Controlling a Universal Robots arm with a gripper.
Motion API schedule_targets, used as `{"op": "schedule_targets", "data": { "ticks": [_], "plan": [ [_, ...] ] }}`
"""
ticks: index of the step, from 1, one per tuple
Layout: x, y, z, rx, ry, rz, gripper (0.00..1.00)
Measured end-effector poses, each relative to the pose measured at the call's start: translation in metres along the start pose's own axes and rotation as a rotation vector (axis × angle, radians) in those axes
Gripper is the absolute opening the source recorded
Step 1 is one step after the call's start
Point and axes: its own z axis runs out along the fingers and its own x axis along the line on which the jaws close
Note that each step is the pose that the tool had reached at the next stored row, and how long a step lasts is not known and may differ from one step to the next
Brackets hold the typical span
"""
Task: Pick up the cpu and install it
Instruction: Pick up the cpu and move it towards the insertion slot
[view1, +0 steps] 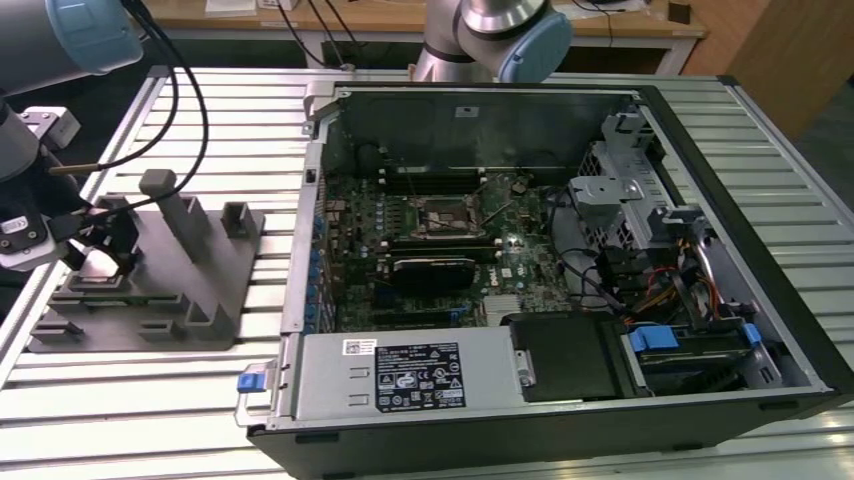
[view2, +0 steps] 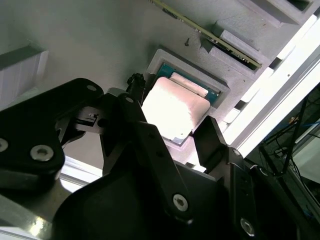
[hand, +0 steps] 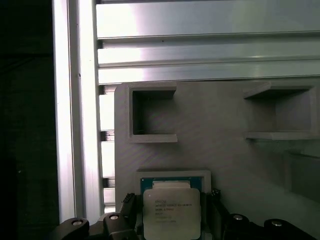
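One cpu (view2: 172, 107) corner behind the black jaws

Overexposed glare on cpu (view2: 172, 107), dim surroundings.

Raised pocket walls (hand: 172, 174) close around cpu (hand: 171, 212)

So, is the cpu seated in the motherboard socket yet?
No, in the first wrist view the cpu lies in a square recess of the grey fixture block.
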Motion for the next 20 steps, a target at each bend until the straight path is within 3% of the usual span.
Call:
{"op": "schedule_targets", "data": {
  "ticks": [6, 8, 20],
  "plan": [
    [0.0000, 0.0000, 0.0000, -0.0003, 0.0000, 0.000, 0.65],
    [0.0000, 0.0000, 0.0000, -0.0004, 0.0001, 0.000, 0.55],
    [-0.0001, 0.0001, -0.0027, -0.0008, 0.0001, 0.000, 0.55]
  ]
}}
